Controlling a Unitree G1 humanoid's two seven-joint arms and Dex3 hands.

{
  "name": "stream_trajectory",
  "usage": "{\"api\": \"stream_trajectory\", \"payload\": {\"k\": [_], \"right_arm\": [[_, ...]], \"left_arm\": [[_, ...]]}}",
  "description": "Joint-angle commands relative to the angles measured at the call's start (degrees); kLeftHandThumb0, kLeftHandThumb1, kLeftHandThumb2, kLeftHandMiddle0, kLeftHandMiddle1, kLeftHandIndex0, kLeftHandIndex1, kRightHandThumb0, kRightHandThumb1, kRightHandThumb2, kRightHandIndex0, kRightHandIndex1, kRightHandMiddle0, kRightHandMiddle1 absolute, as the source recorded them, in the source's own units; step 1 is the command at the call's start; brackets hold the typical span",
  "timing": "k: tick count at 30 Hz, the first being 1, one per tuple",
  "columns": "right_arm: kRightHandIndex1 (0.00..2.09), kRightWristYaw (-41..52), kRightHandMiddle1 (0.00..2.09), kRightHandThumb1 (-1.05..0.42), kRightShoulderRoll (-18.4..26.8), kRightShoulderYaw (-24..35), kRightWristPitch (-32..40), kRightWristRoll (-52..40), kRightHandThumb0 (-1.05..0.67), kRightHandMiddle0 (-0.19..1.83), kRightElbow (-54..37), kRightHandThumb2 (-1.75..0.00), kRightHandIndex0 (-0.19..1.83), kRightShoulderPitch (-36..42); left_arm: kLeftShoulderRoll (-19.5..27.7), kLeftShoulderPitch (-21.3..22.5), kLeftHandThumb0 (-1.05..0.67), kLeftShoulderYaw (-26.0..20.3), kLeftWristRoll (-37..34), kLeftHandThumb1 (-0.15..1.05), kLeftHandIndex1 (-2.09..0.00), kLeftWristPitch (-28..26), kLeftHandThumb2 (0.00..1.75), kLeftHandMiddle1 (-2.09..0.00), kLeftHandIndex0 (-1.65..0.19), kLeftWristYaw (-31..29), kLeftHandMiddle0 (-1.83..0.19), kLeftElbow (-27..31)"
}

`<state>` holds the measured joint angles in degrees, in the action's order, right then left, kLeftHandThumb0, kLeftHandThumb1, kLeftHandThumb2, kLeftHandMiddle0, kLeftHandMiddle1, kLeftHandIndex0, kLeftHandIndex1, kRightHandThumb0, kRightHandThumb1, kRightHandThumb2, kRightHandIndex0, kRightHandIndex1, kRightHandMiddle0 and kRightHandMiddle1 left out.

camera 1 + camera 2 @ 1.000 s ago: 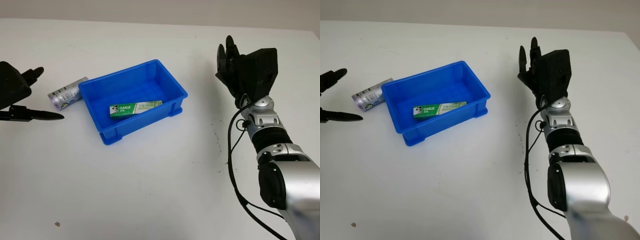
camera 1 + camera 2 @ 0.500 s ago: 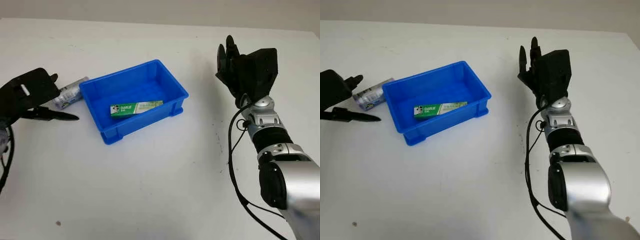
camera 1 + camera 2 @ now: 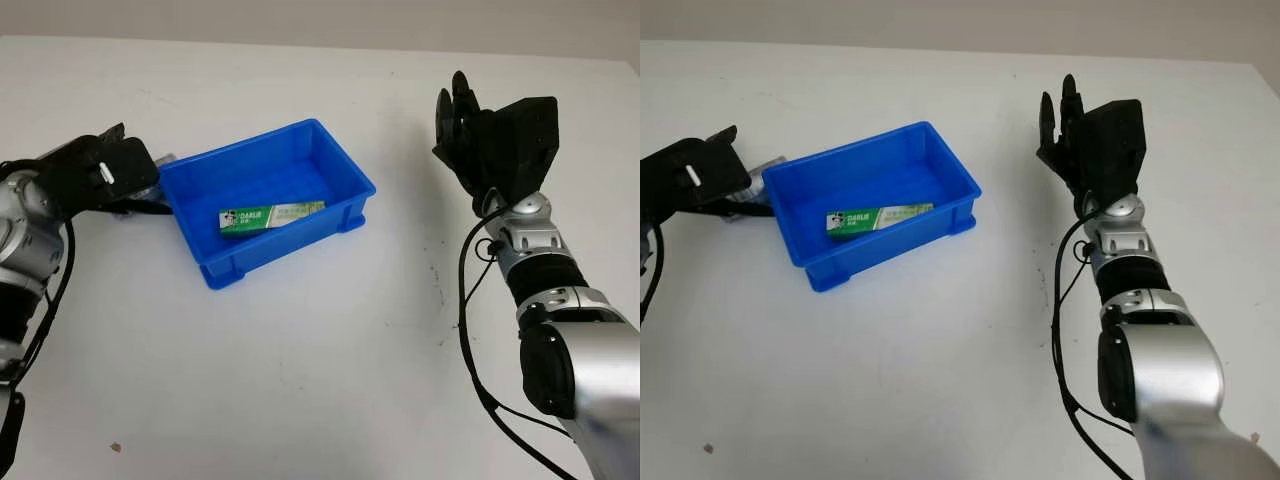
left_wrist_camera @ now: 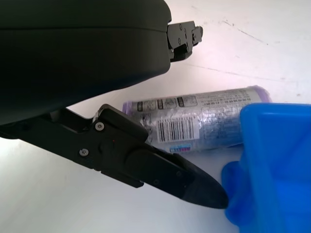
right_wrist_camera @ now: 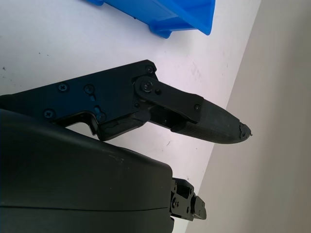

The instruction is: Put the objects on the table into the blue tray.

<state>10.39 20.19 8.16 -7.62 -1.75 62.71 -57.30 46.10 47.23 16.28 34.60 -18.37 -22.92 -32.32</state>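
Blue tray [image 3: 352,176]: left hand [image 3: 105,172], fingers apart and empty, straddles the adjacent silver roll [image 4: 204,118] for grasping; right hand [image 3: 478,135] idles opposite, holding nothing.

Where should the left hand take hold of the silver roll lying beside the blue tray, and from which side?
Probably around the middle of the silver roll, from above. It lies flat on the table, its far end close against the blue tray, so the long curved sides are the free ones. The left hand is open over it; the right hand, also open, is off to the tray's right.
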Motion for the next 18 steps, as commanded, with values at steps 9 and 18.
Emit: {"api": "stream_trajectory", "payload": {"k": [9, 18], "right_arm": [[0.00, 1.54, 0.00, -1.05, 1.30, 1.02, 0.28, -0.91, -0.73, -0.19, -1.00, -0.81, -0.19, 0.66], [0.00, 2.00, 0.00, -1.05, 1.19, 1.08, 0.63, -1.21, -0.73, -0.19, -1.56, -0.82, -0.19, 0.63]], "left_arm": [[-0.48, 2.72, -0.59, 7.47, 11.65, 0.86, -0.14, 3.01, 0.04, -0.15, -0.03, 2.59, -0.09, -4.33], [-2.58, 3.32, -0.37, 13.17, 21.32, 0.90, -0.14, 2.90, 0.06, -1.86, -0.41, 6.87, -0.09, -9.31]]}}
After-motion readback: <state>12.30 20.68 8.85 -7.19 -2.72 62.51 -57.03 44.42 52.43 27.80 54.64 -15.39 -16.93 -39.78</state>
